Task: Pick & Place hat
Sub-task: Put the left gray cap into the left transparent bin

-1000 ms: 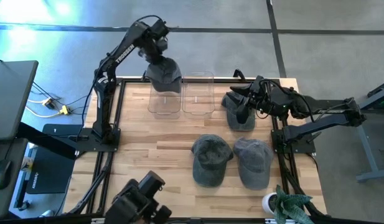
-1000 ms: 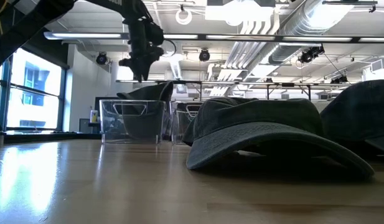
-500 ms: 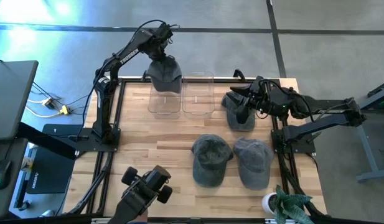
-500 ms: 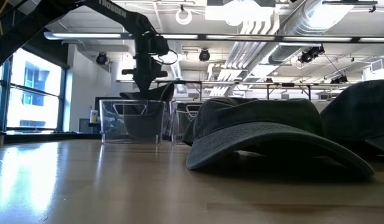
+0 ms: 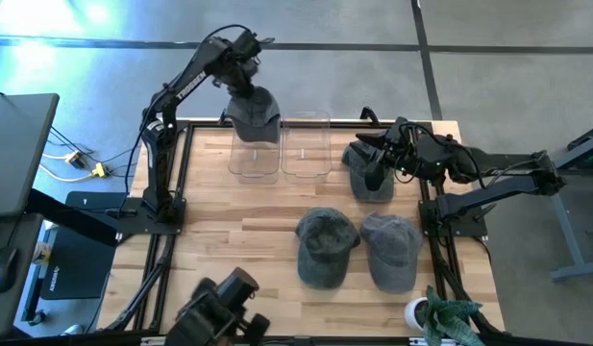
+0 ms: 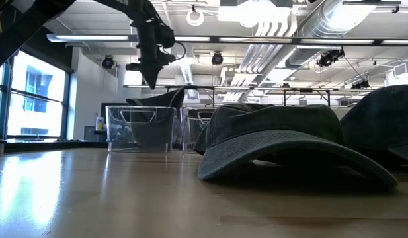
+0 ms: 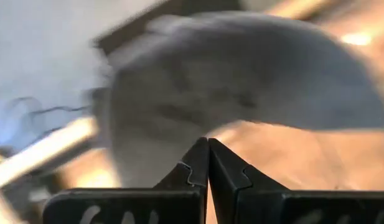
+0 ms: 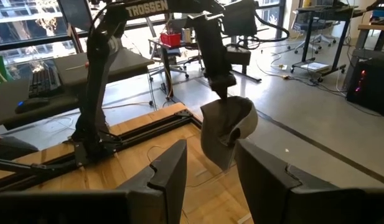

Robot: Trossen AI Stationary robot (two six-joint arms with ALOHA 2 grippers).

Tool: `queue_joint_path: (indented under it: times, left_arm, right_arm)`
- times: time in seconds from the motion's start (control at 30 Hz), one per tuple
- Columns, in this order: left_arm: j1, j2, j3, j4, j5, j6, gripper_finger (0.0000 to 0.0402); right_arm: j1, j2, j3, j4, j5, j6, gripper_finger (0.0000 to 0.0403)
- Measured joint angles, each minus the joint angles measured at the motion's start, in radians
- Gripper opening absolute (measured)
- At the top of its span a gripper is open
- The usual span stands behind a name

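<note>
A grey hat [image 5: 254, 111] sits in the left clear container [image 5: 255, 159] at the table's far left, its brim [image 6: 172, 94] sticking up over the rim. My left gripper [image 5: 244, 75] is shut just above the hat and also shows in the low view [image 6: 151, 82]. My right gripper [image 8: 210, 180] is open over the far end of another grey hat [image 5: 375, 183] at the far right. Two more grey hats [image 5: 327, 246] [image 5: 392, 252] lie crown up on the table's near right. My left gripper's shut fingertips [image 7: 208, 144] point down at the top of the hat [image 7: 241, 68] in the container. Whether they touch it, I cannot tell.
A second clear container [image 5: 307, 146] stands right of the first. A potted plant [image 5: 440, 317] is at the near right corner. A dark movable device [image 5: 219, 308] is at the near edge. Bare wood lies at the table's left and middle.
My left gripper has dipped toward the hat in the container and risen again. The hat has kept its place in the container.
</note>
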Motion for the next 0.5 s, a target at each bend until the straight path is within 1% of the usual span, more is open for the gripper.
queue_joint_path:
  times: [0.03,0.1,0.2,0.27,0.33,0.37,0.43,0.5]
  left_arm:
    - [-0.007,0.000,0.000,0.002,0.049,0.003,0.0003]
    - [-0.025,0.006,-0.001,0.017,0.107,0.019,0.0003]
    - [-0.071,0.036,-0.012,0.108,0.087,0.029,0.0003]
    - [-0.089,0.057,-0.021,0.150,0.038,0.031,0.0003]
    - [-0.115,0.075,-0.016,0.233,-0.038,0.030,0.0003]
    - [-0.123,0.082,-0.015,0.260,-0.059,0.028,0.0003]
    - [-0.124,0.089,-0.019,0.266,-0.108,0.025,0.0003]
    - [-0.122,0.089,-0.019,0.301,-0.191,0.022,0.0003]
  right_arm:
    - [0.000,0.000,0.000,0.000,0.001,-0.006,0.0134]
    - [0.000,0.000,0.000,0.000,0.001,-0.009,0.0134]
    - [0.000,0.000,0.000,0.000,0.000,-0.009,0.0134]
    - [0.000,0.000,0.000,0.000,0.000,-0.004,0.0134]
    - [0.000,0.000,0.000,0.000,0.000,-0.001,0.0134]
    - [0.000,0.000,0.000,0.000,-0.001,-0.001,0.0134]
    - [0.000,0.000,0.000,0.000,-0.004,-0.001,0.0134]
    - [0.000,0.000,0.000,0.000,-0.004,0.004,0.0134]
